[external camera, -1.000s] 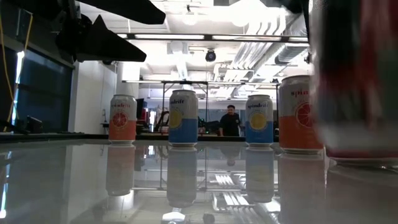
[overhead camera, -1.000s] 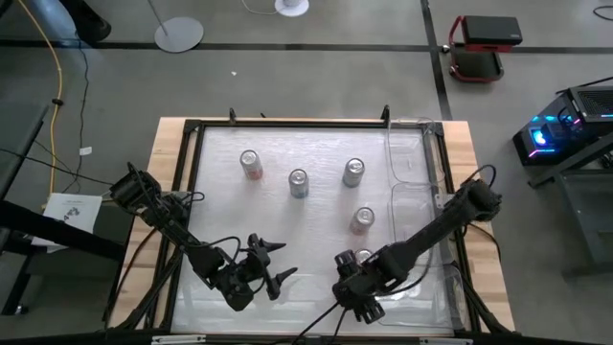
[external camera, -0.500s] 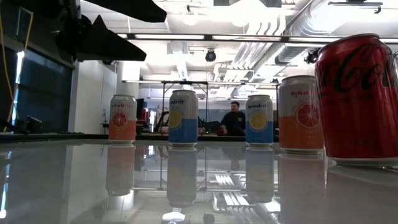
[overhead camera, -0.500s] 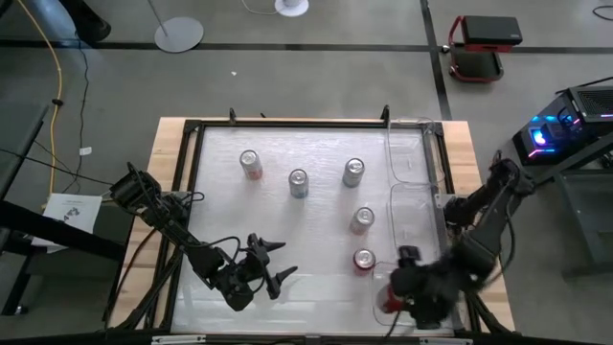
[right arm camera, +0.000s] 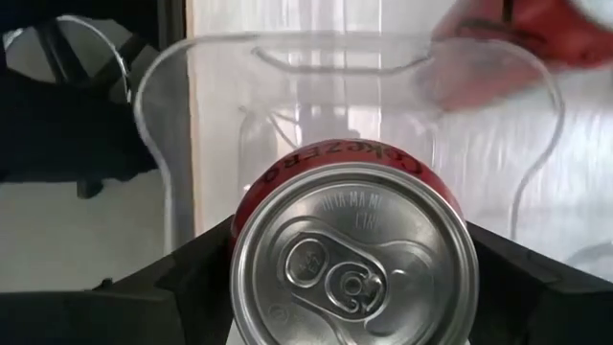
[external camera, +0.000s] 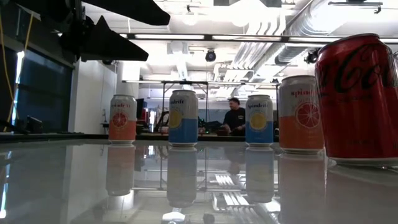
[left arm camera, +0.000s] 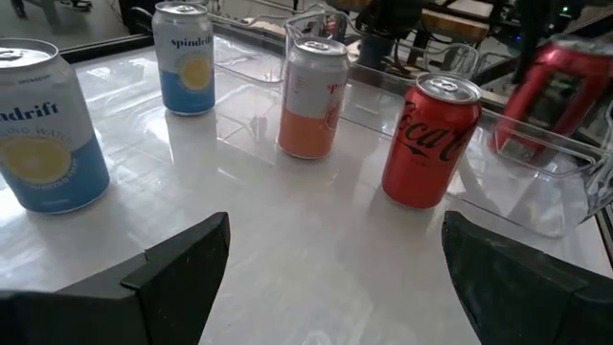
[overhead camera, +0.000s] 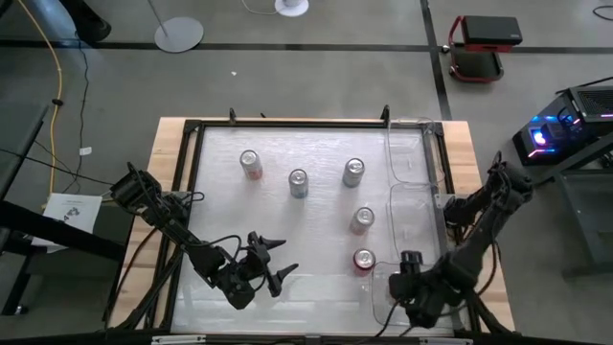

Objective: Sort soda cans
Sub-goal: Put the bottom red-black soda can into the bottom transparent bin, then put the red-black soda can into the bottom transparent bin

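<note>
From above, five cans stand on the white table top (overhead camera: 230,211): an orange can (overhead camera: 251,164) far left, a blue can (overhead camera: 298,183) just right of it, a second blue can (overhead camera: 353,172) farther right, a second orange can (overhead camera: 362,219) nearer, and a red can (overhead camera: 364,260) nearest, just beside the near clear bin (overhead camera: 383,287) on the right edge; a second clear bin (overhead camera: 412,153) lies beyond it. The right gripper (overhead camera: 410,287) hangs over the near bin at the near right corner, and the left gripper (overhead camera: 278,264) waits at the near left with its fingers spread apart, holding nothing. From table height the cans line up across the shiny top: the orange can (external camera: 122,119), the blue one (external camera: 183,118), the other blue one (external camera: 259,120), the second orange one (external camera: 301,115), and the red can (external camera: 360,99) close at the right, with a person (external camera: 235,120) in the room behind. The left wrist view shows a blue can (left arm camera: 43,129) close by, another (left arm camera: 184,57) farther, an orange can (left arm camera: 314,98), the red can (left arm camera: 431,142), and a blurred second red can (left arm camera: 551,91) above the bin wall (left arm camera: 536,206). The right wrist view shows that second red can (right arm camera: 354,254) clamped between the gripper's dark fingers (right arm camera: 177,287), top up, over the clear bin (right arm camera: 172,144).
</note>
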Motion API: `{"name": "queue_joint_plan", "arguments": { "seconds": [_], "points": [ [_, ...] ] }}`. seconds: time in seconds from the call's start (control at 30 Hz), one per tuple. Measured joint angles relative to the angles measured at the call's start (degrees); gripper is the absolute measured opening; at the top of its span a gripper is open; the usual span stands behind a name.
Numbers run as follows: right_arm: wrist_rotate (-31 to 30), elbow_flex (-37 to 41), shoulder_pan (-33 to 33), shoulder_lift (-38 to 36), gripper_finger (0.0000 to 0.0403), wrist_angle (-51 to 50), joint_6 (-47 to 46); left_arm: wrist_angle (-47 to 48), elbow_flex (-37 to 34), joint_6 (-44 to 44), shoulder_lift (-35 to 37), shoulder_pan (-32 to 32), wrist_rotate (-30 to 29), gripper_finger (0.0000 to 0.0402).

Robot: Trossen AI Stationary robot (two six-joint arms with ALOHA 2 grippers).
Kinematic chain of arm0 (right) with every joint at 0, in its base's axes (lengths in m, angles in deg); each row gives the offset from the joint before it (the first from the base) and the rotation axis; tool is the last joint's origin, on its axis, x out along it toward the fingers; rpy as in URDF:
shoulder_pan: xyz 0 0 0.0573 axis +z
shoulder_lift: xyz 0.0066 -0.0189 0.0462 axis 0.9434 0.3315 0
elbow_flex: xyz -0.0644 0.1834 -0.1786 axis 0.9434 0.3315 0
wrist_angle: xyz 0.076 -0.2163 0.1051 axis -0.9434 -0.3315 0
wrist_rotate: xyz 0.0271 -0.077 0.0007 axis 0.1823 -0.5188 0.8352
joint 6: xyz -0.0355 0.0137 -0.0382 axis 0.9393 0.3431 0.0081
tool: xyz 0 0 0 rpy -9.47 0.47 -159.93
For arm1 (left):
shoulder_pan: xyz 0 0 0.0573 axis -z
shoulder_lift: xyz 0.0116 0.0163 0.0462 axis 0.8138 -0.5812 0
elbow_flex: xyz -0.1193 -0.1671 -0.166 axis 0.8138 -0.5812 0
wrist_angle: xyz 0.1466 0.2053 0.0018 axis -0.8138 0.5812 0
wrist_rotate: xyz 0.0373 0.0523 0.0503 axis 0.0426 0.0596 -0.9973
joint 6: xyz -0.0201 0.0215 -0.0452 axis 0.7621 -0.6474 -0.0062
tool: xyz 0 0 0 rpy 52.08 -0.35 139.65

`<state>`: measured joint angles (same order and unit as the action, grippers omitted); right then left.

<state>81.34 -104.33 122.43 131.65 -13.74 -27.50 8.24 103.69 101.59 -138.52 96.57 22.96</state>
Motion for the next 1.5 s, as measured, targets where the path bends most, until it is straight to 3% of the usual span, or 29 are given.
{"name": "queue_joint_plan", "arguments": {
  "seconds": [0.27,0.7,0.83,1.07,1.5],
  "points": [
    [1.7,5.8,-5.6,-0.1,0.029,5.6,6.4,0.0,0.0,0.0,0.0,0.0,0.1,0.0355],
    [-2.0,10.4,-6.8,-0.5,0.029,9.7,8.8,-1.1,0.0,0.0,0.0,-0.1,0.5,0.0355],
    [-2.3,10.4,-6.8,-0.5,0.0296,9.8,8.4,-1.4,0.0,0.0,0.0,-0.1,1.7,0.0355],
    [-1.6,10.7,-7.2,-0.2,0.0358,9.5,8.1,-1.3,0.0,0.0,0.0,-0.1,1.8,0.0355],
    [-2.6,3.1,-7.2,-1.9,0.0365,-0.3,7.3,-1.4,0.0,0.1,0.0,-0.1,2.1,0.0355]
  ]
}}
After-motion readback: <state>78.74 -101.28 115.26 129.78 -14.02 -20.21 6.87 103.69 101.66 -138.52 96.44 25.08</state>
